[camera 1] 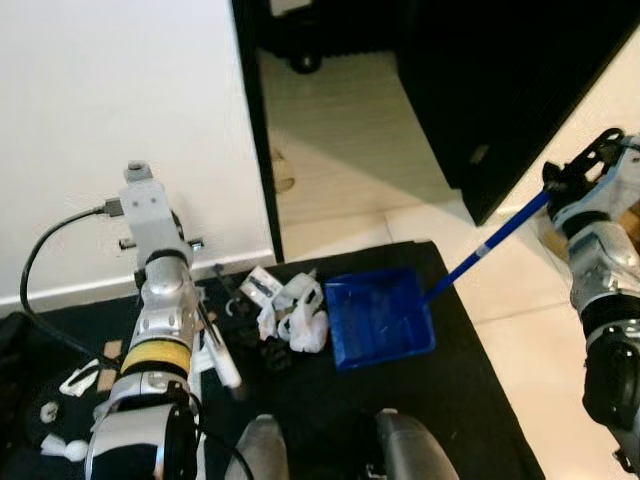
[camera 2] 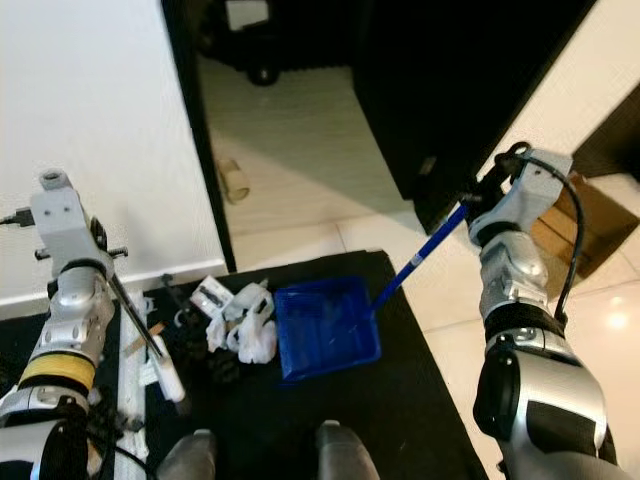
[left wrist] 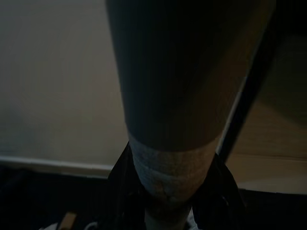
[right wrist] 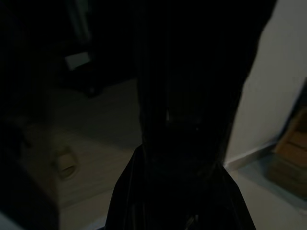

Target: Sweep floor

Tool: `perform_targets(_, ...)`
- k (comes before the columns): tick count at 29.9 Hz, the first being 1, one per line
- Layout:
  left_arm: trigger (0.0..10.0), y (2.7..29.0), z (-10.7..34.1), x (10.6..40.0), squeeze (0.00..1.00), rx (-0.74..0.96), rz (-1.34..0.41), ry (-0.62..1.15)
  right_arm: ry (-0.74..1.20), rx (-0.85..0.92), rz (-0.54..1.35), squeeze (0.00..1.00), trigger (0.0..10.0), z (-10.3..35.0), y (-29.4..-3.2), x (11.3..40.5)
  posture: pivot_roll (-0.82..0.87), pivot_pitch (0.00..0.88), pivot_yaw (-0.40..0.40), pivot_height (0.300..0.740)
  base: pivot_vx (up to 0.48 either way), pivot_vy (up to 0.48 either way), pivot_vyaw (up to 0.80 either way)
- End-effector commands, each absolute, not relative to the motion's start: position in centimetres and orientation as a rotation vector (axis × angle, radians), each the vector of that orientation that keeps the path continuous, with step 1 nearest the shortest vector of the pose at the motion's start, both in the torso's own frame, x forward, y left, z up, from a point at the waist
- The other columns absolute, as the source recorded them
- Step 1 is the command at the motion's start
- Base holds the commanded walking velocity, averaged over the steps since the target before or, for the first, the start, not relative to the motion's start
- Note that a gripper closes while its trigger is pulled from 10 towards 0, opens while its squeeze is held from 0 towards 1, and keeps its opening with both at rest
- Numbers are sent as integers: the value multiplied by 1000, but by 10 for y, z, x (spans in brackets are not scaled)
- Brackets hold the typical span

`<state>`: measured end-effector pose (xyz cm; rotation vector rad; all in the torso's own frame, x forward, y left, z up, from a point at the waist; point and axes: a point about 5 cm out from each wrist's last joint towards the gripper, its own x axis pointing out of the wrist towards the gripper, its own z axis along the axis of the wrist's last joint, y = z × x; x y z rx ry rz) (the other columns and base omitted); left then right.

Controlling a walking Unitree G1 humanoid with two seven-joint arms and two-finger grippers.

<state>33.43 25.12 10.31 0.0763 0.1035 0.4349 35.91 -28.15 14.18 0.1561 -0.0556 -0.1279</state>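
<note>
Blue dustpan [camera 1: 381, 317] sits flat on the black mat [camera 1: 470, 400], its open mouth facing the pile of crumpled white and dark litter [camera 1: 283, 315] just beside it on the robot's left. Its long blue handle [camera 1: 487, 246] runs up and right to the right gripper [camera 1: 556, 180], which looks clamped round the top end of it; the right wrist view is too dark to confirm the finger position. Left arm is over the left part of the mat, with a thin dark stick [camera 2: 135, 310] running down from it to a white end [camera 2: 170, 383] on the mat; I read that as the broom or brush. Left gripper fingers can't be made out in either eye view, and the left wrist view is mostly a dark cone with a pale taped band [left wrist: 169, 167], so can't tell how wide it is or whether it truly has the stick. More scraps lie on the mat at far left [camera 1: 72, 381]. Step in hand, my read: pan is staged and litter gathered next to it, sweep-in not yet done, pan looks near empty. Next move needs the pan edge held tight to the mat and the brush pushing the pile rightward into the mouth. Risk: light paper riding over the lip or the pan sliding away.
</note>
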Motion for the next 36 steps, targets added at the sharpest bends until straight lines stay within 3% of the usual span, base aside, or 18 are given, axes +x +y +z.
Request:
perform_targets(1, 10000, 260, 106, 333, 0, 96, 448, 90, -68, 162, -135, 0, 10000, 144, -281, 360, 50, 128, -63, 740, 0, 0, 0)
perform_targets(14, 10000, 283, 134, 336, 0, 139, 368, -48, -25, 80, -186, 0, 10000, 139, -287, 357, 80, 268, -76, 740, 0, 0, 0)
perform_targets(19, 10000, 279, 159, 340, 0, 151, 255, -174, -52, 72, -206, 0, 10000, 150, -296, 359, 88, 327, -78, 740, 0, 0, 0)
perform_targets(28, 10000, 274, 173, 349, 0, 174, 170, -226, -110, 81, -233, 0, 10000, 170, -302, 364, 84, 373, -71, 740, 0, 0, 0)
perform_targets(36, 10000, 262, 180, 359, 0, 133, 71, -258, -126, 64, -210, 0, 10000, 157, -283, 364, 96, 430, -67, 740, 0, 0, 0)
